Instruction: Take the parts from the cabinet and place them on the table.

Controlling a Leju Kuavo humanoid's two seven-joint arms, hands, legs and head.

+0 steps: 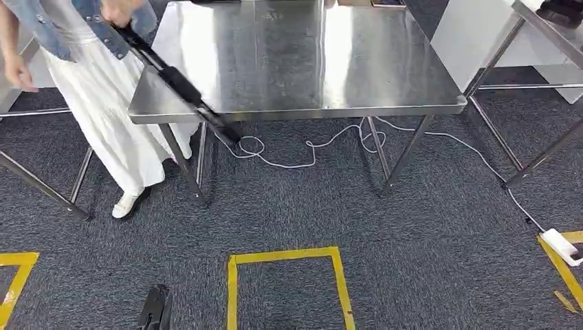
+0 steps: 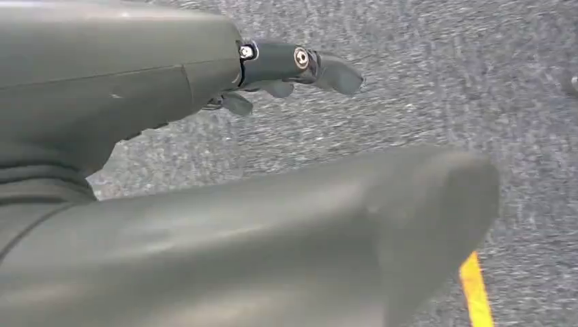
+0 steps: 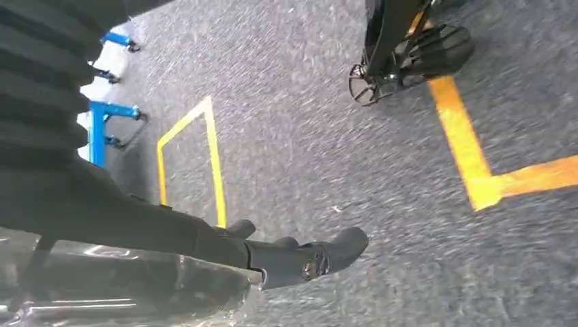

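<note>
The steel table (image 1: 302, 62) stands ahead of me in the head view, its top bare and shiny. My left hand (image 2: 286, 68) hangs over the grey carpet with its fingers stretched out and nothing in them; its dark tip shows low in the head view (image 1: 155, 309). My right hand (image 3: 272, 255) is empty, its thumb wrapped in clear crinkled plastic (image 3: 136, 286) beneath its outstretched dark fingers.
A person in a white skirt (image 1: 103, 82) stands at the table's left corner holding a black pole (image 1: 179, 82) slanted to the floor. A white cable (image 1: 302, 155) runs under the table to a power strip (image 1: 560, 246). Yellow tape (image 1: 285, 258) marks a square before me. Another table (image 1: 543, 27) stands right.
</note>
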